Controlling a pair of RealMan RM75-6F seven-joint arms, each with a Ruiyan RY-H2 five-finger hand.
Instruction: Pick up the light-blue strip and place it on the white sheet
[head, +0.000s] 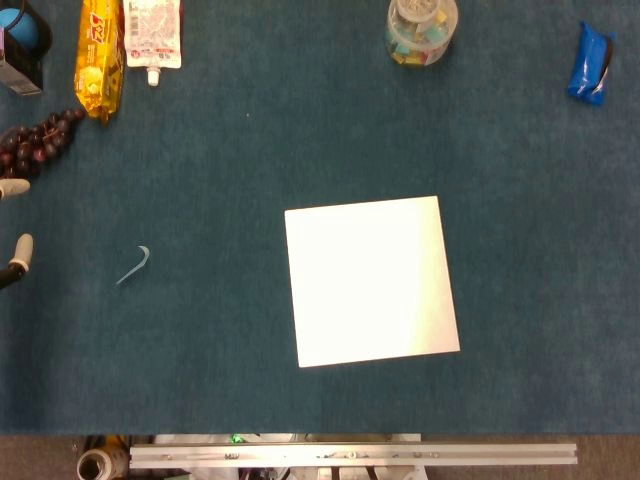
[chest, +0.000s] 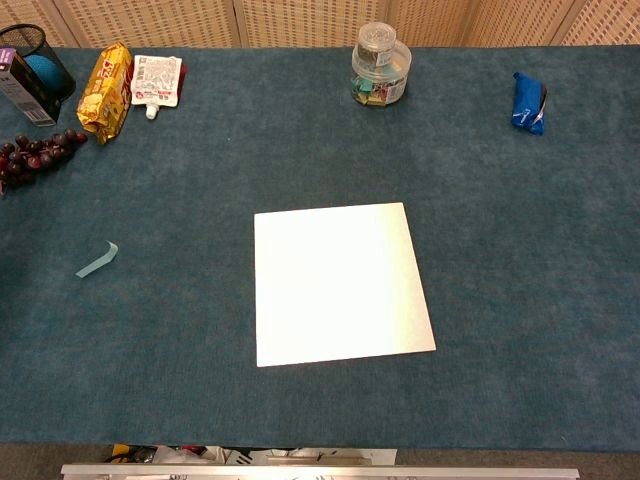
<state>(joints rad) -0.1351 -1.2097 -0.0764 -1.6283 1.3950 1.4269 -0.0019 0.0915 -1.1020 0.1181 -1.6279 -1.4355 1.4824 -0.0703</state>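
While strip and sheet lie apart: task not yet begun, strip untouched on the cloth.

Strip position: light-blue strip (head: 134, 266) standing on its long edge on the blue table cloth (head: 520, 250), left side, mid-depth; well left of the white sheet (head: 371, 280).
Strip long axis: diagonal, near-left to far-right, far end curled into a small hook; same lie in chest view (chest: 98, 260).
Left hand: only two pale fingertips (head: 21, 247) at the left edge of head view, apart from each other, nothing between them; rest of left hand (head: 14, 222) out of frame, so full finger state hard to call, probably spread.
Right hand: absent from both views.
Nearer hand: left, by judgement; strip lies to the right of its fingertips and slightly nearer, close by but not touching.
Coming move, judged: short reach rightward, pinch across the strip's thickness, then carry right to the sheet.
Open room: bare cloth all round the strip and along the whole path to the sheet.
Edges: sheet's left edge faces the strip; sheet slightly rotated on the cloth.
Clutter: grapes (head: 38, 141) and yellow snack bag (head: 100, 55) far-left, beyond the fingertips; clear jar (head: 421, 30) and blue packet (head: 591, 64) along the far side, well off the path.
Risk, judged: thin strip on edge on cloth, but sides open to a pinch; curled end the likelier grip point.
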